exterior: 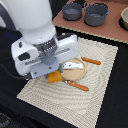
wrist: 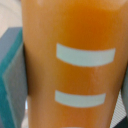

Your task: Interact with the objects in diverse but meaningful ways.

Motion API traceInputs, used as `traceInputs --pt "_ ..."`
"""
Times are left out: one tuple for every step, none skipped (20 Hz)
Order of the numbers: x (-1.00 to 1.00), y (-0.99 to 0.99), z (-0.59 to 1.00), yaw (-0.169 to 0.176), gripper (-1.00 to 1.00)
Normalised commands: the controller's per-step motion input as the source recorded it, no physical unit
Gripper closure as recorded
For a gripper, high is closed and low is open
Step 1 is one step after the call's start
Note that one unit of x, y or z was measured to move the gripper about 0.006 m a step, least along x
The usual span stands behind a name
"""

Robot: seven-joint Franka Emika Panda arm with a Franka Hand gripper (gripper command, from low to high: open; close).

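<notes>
Black table w/ a woven placemat (exterior: 95, 70) at centre frame. The white arm's gripper (exterior: 51, 76) sits low over its left part, on the white-striped orange object; wrist view is filled by that object (wrist: 72, 60), a teal finger (wrist: 12, 75) against its side. Grip width: a little over half open. Tan plate (exterior: 75, 74) w/ white fish piece (exterior: 71, 64) just right; orange-handled fork (exterior: 91, 61) and knife (exterior: 76, 85) flank it.

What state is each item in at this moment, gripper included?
orange object: between the gripper's pads, low over the mat.
gripper: shut on the orange object.
plate: flat on the mat.
white fish piece: lying on the plate.
orange-handled utensils: flat on the mat, either side of the plate.
two grey pots: upright, uncovered.
</notes>
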Motion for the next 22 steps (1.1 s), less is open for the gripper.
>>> traceInputs --pt "0.99 0.54 0.23 0.014 1.0" --pt "0.99 0.54 0.23 0.013 1.0" --pt "0.93 0.54 0.23 0.015 1.0" --pt "0.9 0.55 0.23 0.018 1.0" --pt "0.91 0.57 0.23 0.02 1.0" --pt "0.95 0.61 0.26 0.021 1.0" --pt "0.91 0.63 0.26 0.025 1.0" --pt "0.91 0.65 0.27 0.028 1.0" --pt "0.91 0.67 0.29 0.031 1.0" --pt "0.88 0.68 0.31 0.039 1.0" --pt "0.89 0.68 0.32 0.04 1.0" --pt "0.88 0.69 0.31 0.04 1.0" --pt "0.87 0.7 0.3 0.04 1.0" --pt "0.86 0.7 0.29 0.04 1.0" --pt "0.82 0.71 0.25 0.042 1.0" --pt "0.84 0.72 0.24 0.041 1.0" --pt "0.81 0.72 0.22 0.043 1.0" --pt "0.79 0.71 0.21 0.044 1.0" --pt "0.78 0.7 0.19 0.045 1.0" --pt "0.78 0.69 0.18 0.045 1.0" --pt "0.78 0.66 0.17 0.044 1.0" --pt "0.75 0.63 0.13 0.043 1.0"
